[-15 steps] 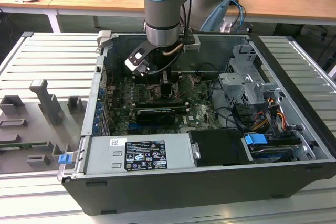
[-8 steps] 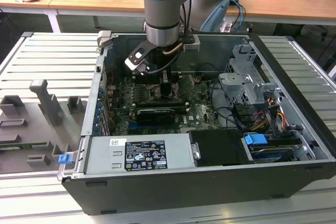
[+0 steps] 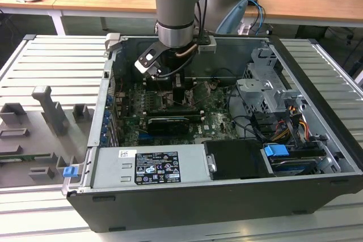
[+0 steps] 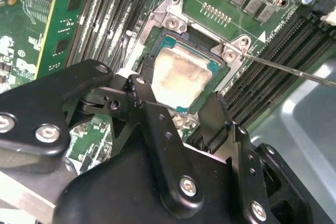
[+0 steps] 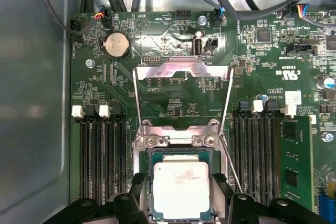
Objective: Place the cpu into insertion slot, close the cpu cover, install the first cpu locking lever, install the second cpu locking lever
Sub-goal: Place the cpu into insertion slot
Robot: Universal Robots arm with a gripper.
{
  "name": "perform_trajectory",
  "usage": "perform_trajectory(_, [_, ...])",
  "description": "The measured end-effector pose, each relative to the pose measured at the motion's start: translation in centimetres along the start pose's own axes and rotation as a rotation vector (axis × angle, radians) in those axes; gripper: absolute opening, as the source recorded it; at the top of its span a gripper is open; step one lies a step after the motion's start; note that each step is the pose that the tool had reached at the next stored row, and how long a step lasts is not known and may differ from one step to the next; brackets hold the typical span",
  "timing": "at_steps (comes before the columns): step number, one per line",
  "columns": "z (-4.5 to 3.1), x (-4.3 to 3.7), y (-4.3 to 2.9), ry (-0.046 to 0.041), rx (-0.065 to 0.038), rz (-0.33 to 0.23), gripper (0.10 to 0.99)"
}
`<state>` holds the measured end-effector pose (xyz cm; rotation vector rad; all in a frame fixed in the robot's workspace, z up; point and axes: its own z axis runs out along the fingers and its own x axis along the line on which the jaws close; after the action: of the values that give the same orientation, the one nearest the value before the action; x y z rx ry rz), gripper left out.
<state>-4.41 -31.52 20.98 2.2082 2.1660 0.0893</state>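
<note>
Gripper [image 5: 179,183] straddles the cpu [image 5: 181,192] in the slot [image 5: 181,139]; it is open, not gripping. In the exterior view, it hangs at the case's [image 3: 170,205] 11 o'clock.

A ribbed silver-grey metal table [image 3: 51,60] carries an open black computer case [image 3: 170,205]. Just beside it, on the exterior view's left, sits a flat grey tray of upright blocks [image 3: 45,123], seemingly plastic, with a small blue clip [image 3: 70,171] at its edge.

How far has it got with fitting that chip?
Only placing the cpu seems finished. The open gripper straddles the cpu at the insertion slot, seemingly seated. The cpu cover stands open, so closing it and both locking levers remain.
</note>
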Motion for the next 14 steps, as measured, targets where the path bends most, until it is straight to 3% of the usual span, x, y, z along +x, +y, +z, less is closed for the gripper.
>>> perform_trajectory(2, [-0.8,0.01,0.06,-0.0004,0.0,0.0,0.608])
perform_trajectory(4, [-0.85,-0.12,0.08,-0.0017,0.001,-0.001,0.588])
perform_trajectory(8, [-0.85,-0.25,0.19,-0.0024,0.006,-0.02,0.341])
perform_trajectory(10, [-0.84,-0.25,0.2,-0.001,0.007,-0.039,0.106])
perform_trajectory(14, [-0.98,-0.25,0.21,-0.0011,0.007,-0.039,0.106])
